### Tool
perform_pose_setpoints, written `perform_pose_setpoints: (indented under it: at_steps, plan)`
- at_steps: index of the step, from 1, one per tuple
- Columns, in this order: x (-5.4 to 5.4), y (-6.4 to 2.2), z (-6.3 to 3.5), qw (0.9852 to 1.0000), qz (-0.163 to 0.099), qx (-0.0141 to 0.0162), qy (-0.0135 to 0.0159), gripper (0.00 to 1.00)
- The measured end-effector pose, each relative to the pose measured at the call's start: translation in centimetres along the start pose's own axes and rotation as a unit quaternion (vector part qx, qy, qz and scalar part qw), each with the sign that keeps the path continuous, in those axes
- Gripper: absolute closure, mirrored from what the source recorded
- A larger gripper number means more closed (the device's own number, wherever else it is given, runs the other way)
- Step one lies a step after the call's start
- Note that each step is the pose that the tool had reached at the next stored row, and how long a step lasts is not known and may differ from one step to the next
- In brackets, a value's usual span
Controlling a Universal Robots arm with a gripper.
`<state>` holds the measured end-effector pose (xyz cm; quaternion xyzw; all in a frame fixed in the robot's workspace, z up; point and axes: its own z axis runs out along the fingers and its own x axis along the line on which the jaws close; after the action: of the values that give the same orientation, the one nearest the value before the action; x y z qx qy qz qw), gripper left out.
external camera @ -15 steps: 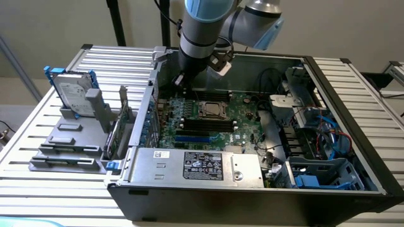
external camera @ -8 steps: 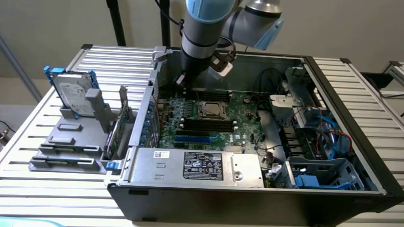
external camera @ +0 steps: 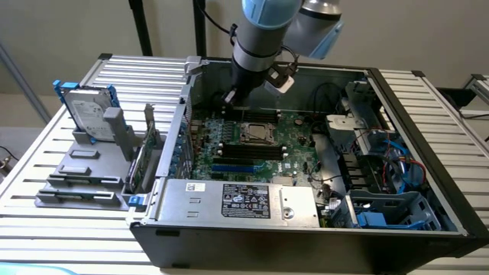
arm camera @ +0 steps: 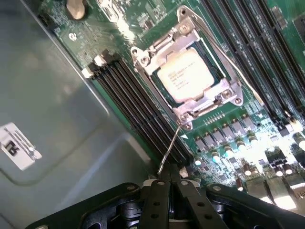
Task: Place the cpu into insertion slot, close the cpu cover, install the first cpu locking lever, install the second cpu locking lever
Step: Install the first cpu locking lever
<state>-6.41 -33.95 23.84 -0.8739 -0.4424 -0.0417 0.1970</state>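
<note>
Inside the open computer case (external camera: 306,249), the cpu (arm camera: 185,76) lies in the insertion slot (external camera: 256,133) under the lowered cpu cover (arm camera: 206,99) — the gripper (arm camera: 170,183) is pinched together, its tip at a thin locking lever (arm camera: 169,148).

The arm (external camera: 252,54) was a silver-grey tube with pale blue joint caps (external camera: 327,39). Above the gripper (arm camera: 170,180), a black cable (external camera: 214,20) trailed to it, and a small white-cased block (external camera: 281,83) sat nearer. The gripper was matte black, its flat fingers (arm camera: 155,205) dotted with small round screws.
</note>
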Motion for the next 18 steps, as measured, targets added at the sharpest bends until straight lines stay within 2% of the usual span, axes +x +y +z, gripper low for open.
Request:
perform_pose_setpoints:
  at_steps: [3,10,18]
  plan:
    - [0.6,0.78,-0.10,1.0000,0.000,0.0000,0.0001,0.89]
    - [0.4,0.92,0.26,1.0000,0.002,-0.0008,0.0005,0.89]
    - [0.0,1.26,1.57,1.0000,0.002,-0.0020,0.0004,0.89]
